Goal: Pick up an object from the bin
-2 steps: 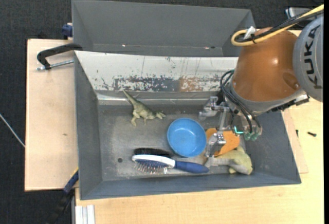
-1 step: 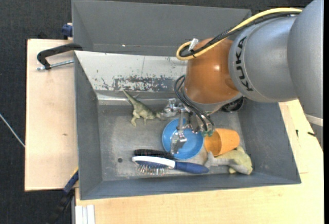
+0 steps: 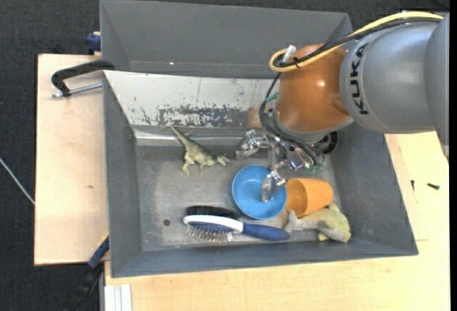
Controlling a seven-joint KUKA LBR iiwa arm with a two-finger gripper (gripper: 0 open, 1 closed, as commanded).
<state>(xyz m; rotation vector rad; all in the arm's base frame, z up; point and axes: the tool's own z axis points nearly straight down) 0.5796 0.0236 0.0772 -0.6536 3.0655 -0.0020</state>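
Five loose things lie in the grey bin [image 3: 121,181], one of each kind: a blue bowl [image 3: 251,197], an orange cup [image 3: 311,195], a hairbrush [image 3: 227,225], a toy dinosaur [image 3: 197,153] and a tan lumpy soft toy [image 3: 330,225].

The gripper [image 3: 273,184] hangs over the right part of the blue bowl, which sits upright near the middle of the bin floor. The orange cup lies on its side just beside the bowl on the right, and the hairbrush lies along the front wall below it. How wide the gripper stands, and whether it has hold of anything, I cannot tell.

The bowl looks like thin hard plastic, so it is probably light, stiff and not fragile, though smooth and likely to slip. A pinch across the rim wall seems the best hold, on the side away from the cup. The dinosaur stands well apart, by the back wall.
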